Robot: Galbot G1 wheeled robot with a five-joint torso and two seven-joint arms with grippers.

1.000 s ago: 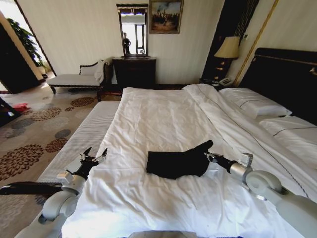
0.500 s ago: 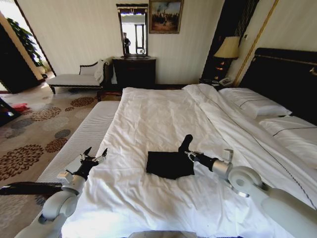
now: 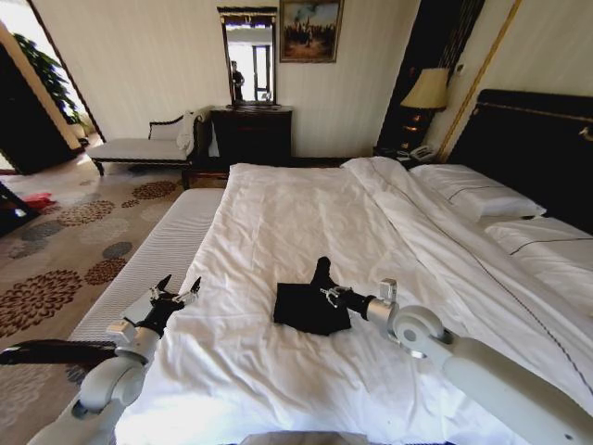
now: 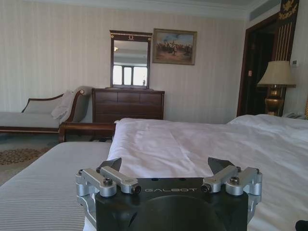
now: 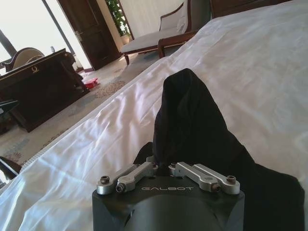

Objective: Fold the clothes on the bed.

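Bed (image 3: 306,222), white sheets. Black T-shirt (image 3: 301,311) partly folded at the near middle of the bed. Right pincer (image 3: 326,293) clenched on a raised peak of T-shirt fabric. Left pincer (image 3: 176,293) released, hovering at the bed's near left edge.

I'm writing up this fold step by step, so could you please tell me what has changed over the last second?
The right gripper, shut on an edge of the black T-shirt, has carried that edge leftward across the bed, over the rest of the shirt, so the dark patch on the sheet is narrower. The held cloth stands up in a peak. The left gripper has stayed open at the bed's left edge, and the camera has not moved.
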